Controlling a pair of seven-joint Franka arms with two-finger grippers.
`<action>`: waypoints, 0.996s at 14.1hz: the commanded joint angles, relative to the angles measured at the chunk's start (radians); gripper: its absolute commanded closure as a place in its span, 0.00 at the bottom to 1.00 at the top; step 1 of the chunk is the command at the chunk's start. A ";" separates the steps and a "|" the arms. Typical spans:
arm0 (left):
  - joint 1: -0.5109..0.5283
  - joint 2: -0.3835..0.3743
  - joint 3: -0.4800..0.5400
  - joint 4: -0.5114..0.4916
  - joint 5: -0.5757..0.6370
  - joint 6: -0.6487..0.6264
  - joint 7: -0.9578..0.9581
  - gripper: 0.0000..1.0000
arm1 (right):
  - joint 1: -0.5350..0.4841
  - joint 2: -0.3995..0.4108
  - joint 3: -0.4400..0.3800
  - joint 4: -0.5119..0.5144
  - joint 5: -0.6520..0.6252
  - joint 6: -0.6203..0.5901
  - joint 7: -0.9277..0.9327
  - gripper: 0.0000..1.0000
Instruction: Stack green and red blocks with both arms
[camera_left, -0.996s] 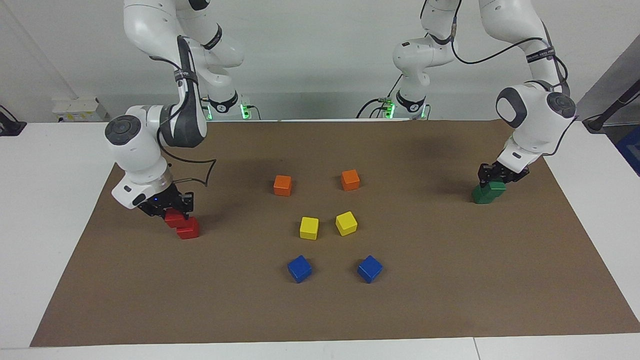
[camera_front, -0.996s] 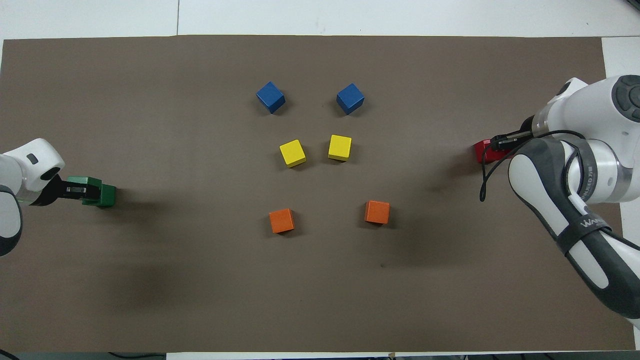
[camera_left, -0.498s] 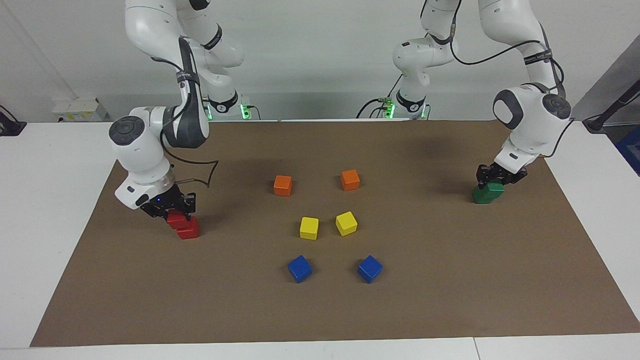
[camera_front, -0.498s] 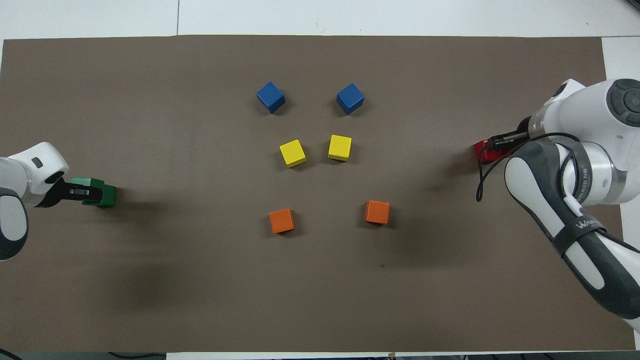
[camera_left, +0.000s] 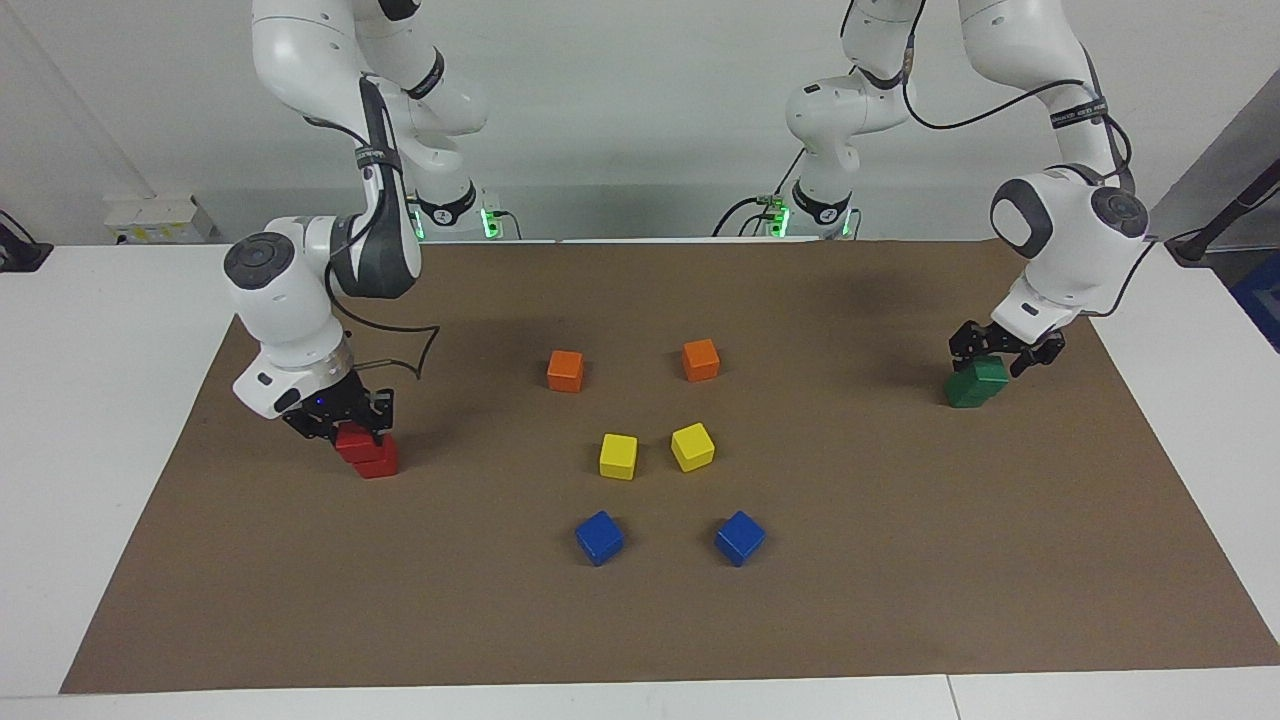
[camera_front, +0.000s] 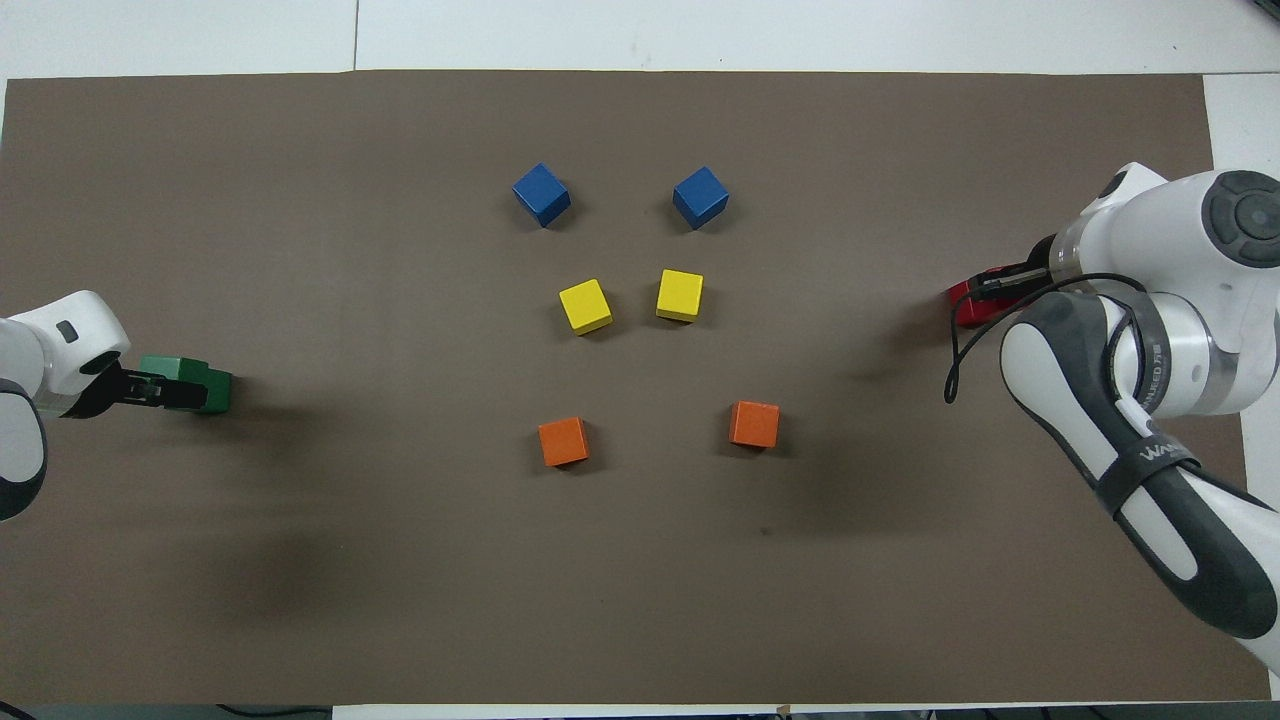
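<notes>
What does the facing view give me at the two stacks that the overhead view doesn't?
Only the facing view shows height: one green block sits on the lower green block, the left gripper open around it; the upper red block sits on the lower red block, the right gripper shut on it. Neither view shows the whole brown mat. Both show the orange, yellow and blue blocks untouched mid-mat.

Left gripper (camera_left: 1005, 352): now spread open around the upper green block (camera_left: 988, 372), which sits squarer on the lower green block (camera_left: 966, 392).
Right gripper (camera_left: 345, 420): carries the upper red block (camera_left: 357, 441) more squarely over the lower red block (camera_left: 379, 462).
</notes>
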 joint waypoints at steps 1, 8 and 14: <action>0.003 0.000 -0.007 0.080 -0.019 -0.096 0.018 0.00 | 0.002 -0.002 0.004 -0.022 0.016 0.028 0.001 1.00; -0.043 -0.021 -0.017 0.321 -0.014 -0.331 -0.106 0.00 | 0.004 -0.002 0.004 -0.019 0.014 0.030 -0.002 0.00; -0.129 -0.032 -0.022 0.508 -0.007 -0.529 -0.316 0.00 | -0.006 -0.015 0.002 0.033 0.014 -0.048 -0.003 0.00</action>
